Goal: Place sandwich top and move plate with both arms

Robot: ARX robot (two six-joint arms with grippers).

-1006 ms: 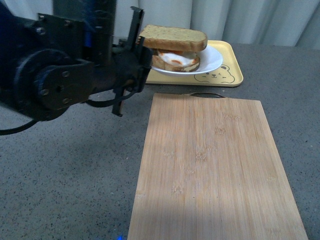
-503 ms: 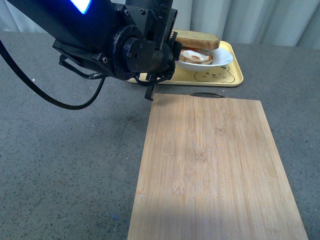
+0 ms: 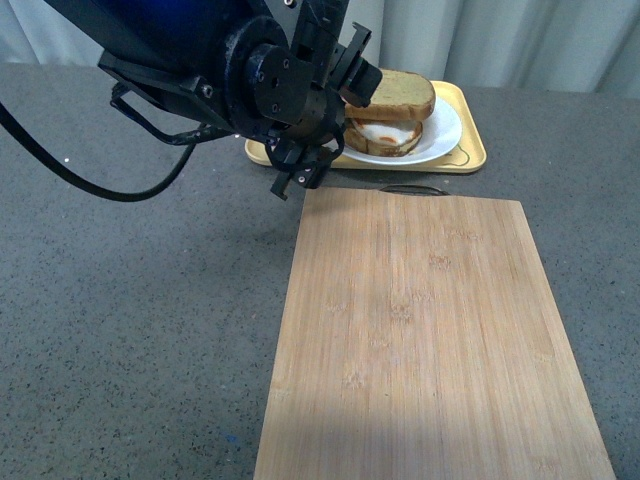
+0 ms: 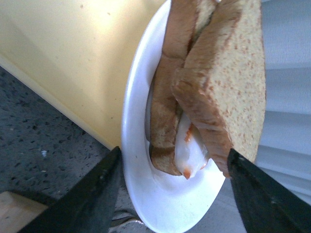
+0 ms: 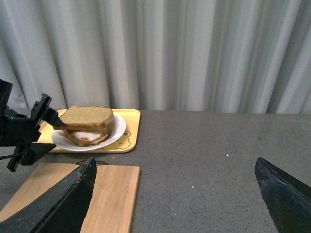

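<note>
Nearest, cutting board (image 3: 420,330) lying just before plate (image 3: 445,135). At plate's left rim, left gripper (image 4: 173,151) having turned only slightly within last half-second, fingers now spreading wide, seemingly straddling rim. On plate, sandwich top (image 3: 395,92) sitting over egg slice (image 3: 380,132): placing done, carry coming. Right gripper (image 5: 175,162) hanging well apart from plate, fingers wide.

Left claw (image 3: 340,125) is up at the far end of the table, fingers apart, and the near rim of the round white shallow plate (image 4: 138,111) sits right between them. On the plate, just beyond the claw, is the bread slice with a fried egg (image 3: 383,138), with the plain tan-brown sandwich top (image 3: 395,92) lying over it. Under the plate is the rectangular yellow tray (image 3: 470,155). Behind the claw, nearer the robot, is the light bamboo cutting board (image 3: 420,330), just beside the tray. All of it rests on the grey speckled tabletop (image 3: 130,320).
</note>
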